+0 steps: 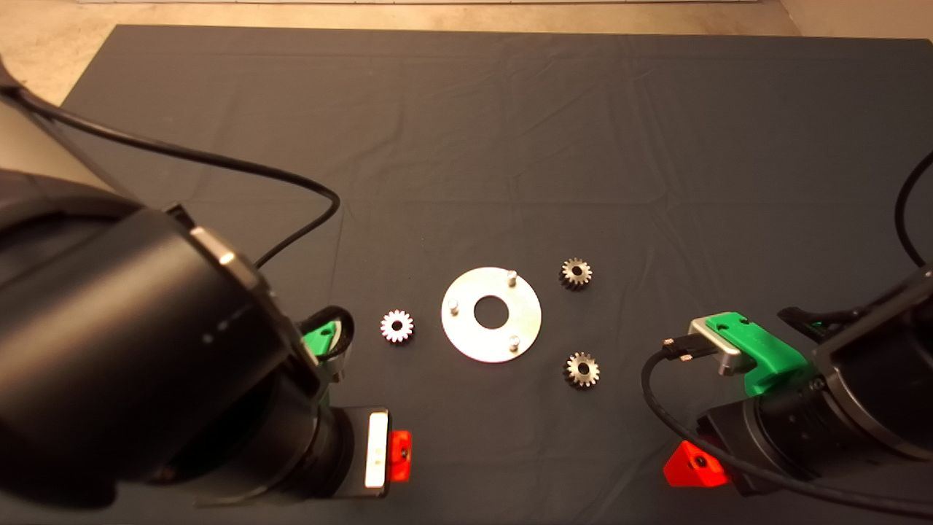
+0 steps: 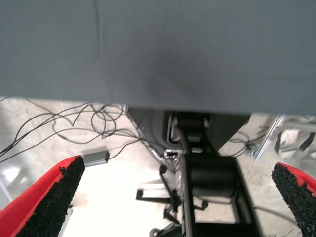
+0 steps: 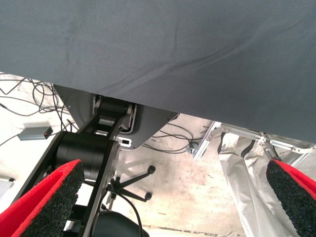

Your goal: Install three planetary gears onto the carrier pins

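A shiny round disc (image 1: 466, 337) with a large centre hole lies flat in the middle of the dark mat. Its three carrier pins (image 1: 512, 276) (image 1: 453, 307) (image 1: 514, 341) stand bare. Three small planetary gears lie loose on the mat around it: one to the left (image 1: 397, 326), one at the upper right (image 1: 576, 273), one at the lower right (image 1: 582, 369). My left gripper (image 2: 178, 170) is moving at the lower left, its red finger (image 1: 399, 456) showing in the head view. My right gripper (image 3: 175, 170) waits at the lower right. Both are open and hold nothing.
The left arm's black cable (image 1: 219, 164) loops across the mat's left side. Another cable (image 1: 656, 408) curls beside the right gripper. Both wrist views look past the mat's near edge to the floor, with loose wires, a small grey box (image 2: 96, 158) and the robot's black base (image 2: 207, 173).
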`<move>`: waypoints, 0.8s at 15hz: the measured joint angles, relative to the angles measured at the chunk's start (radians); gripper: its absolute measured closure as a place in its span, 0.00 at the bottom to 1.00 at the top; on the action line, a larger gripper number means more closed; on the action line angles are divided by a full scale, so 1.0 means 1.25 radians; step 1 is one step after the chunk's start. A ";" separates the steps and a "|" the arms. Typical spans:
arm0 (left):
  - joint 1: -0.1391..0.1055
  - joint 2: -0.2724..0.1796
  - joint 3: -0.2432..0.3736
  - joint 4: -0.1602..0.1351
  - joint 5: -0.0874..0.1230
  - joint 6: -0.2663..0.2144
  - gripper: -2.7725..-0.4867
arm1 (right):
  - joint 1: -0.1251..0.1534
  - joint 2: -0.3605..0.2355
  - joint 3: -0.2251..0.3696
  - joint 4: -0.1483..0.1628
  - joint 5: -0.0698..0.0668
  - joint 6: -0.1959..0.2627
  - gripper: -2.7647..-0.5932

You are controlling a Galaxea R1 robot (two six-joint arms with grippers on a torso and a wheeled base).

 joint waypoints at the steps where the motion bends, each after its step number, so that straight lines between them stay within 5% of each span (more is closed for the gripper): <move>1: 0.011 -0.014 -0.039 0.020 0.000 0.060 0.00 | 0.000 0.000 0.000 0.000 0.000 0.000 0.01; 6: 0.100 -0.038 -0.175 0.073 -0.001 0.210 0.00 | 0.000 0.000 0.000 0.000 0.000 0.000 0.01; 12: 0.171 -0.038 -0.372 0.127 0.000 0.419 0.00 | 0.000 0.000 0.000 0.000 0.000 0.000 0.01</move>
